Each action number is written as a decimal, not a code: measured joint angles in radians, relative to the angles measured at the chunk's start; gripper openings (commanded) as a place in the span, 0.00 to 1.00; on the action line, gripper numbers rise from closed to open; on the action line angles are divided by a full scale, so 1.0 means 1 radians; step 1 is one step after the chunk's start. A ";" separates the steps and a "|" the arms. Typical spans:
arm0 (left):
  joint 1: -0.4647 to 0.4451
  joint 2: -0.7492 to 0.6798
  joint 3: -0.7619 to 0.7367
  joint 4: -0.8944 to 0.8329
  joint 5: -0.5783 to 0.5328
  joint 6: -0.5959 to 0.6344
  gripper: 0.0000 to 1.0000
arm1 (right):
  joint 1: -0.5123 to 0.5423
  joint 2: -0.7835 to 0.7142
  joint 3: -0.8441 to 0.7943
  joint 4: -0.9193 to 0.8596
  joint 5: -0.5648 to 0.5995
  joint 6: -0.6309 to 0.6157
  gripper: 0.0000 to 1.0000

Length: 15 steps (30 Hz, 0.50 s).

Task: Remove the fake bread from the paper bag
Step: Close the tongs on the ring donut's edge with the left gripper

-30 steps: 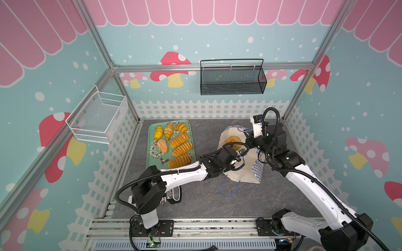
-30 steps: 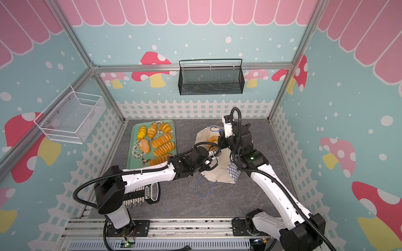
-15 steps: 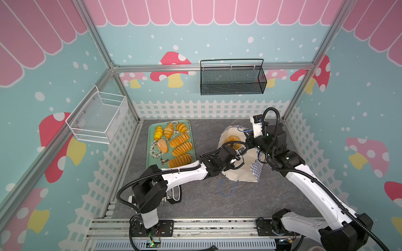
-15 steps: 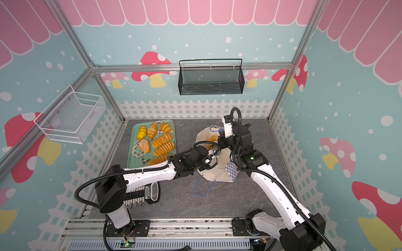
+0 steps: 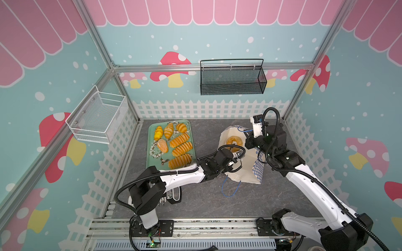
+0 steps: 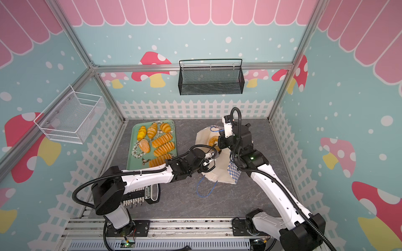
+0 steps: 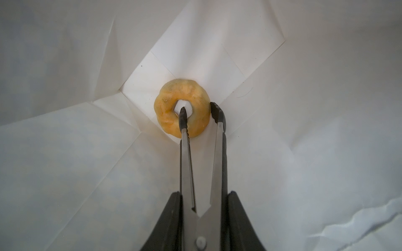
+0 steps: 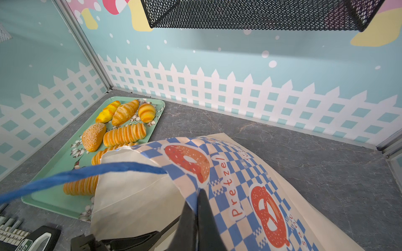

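Our left gripper (image 7: 199,109) reaches inside the paper bag (image 8: 239,173) and is partly open and empty, its tips short of the ring doughnut (image 7: 185,91), with the doughnut at the bag's bottom. Our right gripper (image 8: 200,193) pinches the bag's checkered rim, closed tight on the paper. We see the other fake bread (image 5: 180,150) lined up on the green tray (image 5: 150,133), well apart from the bag.
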 measured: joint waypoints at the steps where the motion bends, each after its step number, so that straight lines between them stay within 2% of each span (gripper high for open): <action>1: -0.001 -0.007 -0.010 0.007 0.000 0.006 0.00 | 0.000 0.000 0.000 0.000 0.000 0.000 0.00; 9: -0.014 -0.023 -0.043 0.046 -0.001 0.063 0.00 | 0.000 0.000 0.000 0.000 0.000 0.003 0.00; 15: -0.017 -0.021 -0.056 0.077 -0.001 0.105 0.10 | 0.000 0.000 0.000 0.000 0.000 0.003 0.00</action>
